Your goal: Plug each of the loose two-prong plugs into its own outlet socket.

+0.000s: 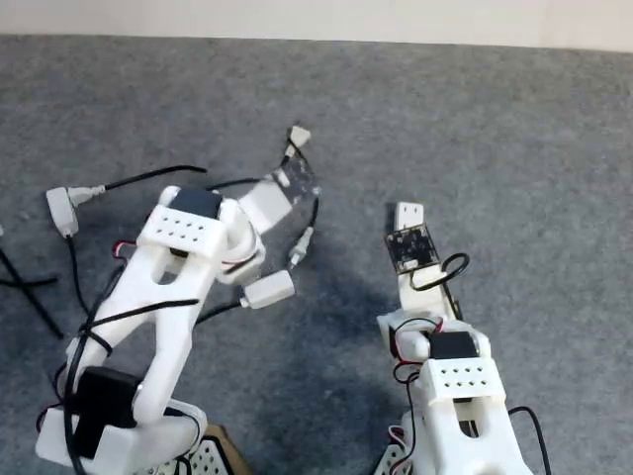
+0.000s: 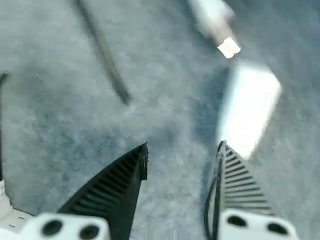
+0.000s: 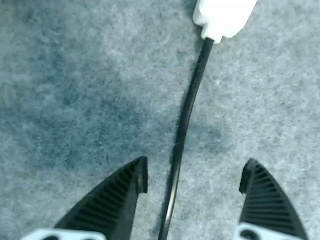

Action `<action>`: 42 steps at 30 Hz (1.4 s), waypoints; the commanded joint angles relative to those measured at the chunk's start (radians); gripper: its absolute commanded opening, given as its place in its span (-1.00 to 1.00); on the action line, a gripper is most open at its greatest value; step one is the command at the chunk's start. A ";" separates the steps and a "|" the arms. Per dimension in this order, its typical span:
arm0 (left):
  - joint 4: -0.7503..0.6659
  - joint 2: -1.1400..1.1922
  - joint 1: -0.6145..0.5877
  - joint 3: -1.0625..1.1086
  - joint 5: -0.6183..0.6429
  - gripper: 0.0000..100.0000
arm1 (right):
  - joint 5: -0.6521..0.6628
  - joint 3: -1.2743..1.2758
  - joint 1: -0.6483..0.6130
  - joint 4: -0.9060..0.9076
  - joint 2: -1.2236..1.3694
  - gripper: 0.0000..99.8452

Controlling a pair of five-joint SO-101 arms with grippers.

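Observation:
A white socket block on a black cable lies between the arms, with a small white plug just beyond it. Another white plug lies farther back, and a third white block sits at the far left. My left gripper points toward the far plug. In its wrist view the left gripper is open and empty above the carpet, with a blurred white block and a small plug ahead. My right gripper is open, straddling a black cable that runs to a white socket block.
Grey carpet covers the whole work area. Black cables loop around the left arm's base and out to the left. A pale wall strip borders the far edge.

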 commanded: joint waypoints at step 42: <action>-0.071 0.001 -0.340 -0.165 1.482 -0.53 | -0.011 -0.634 0.090 0.329 0.104 -0.41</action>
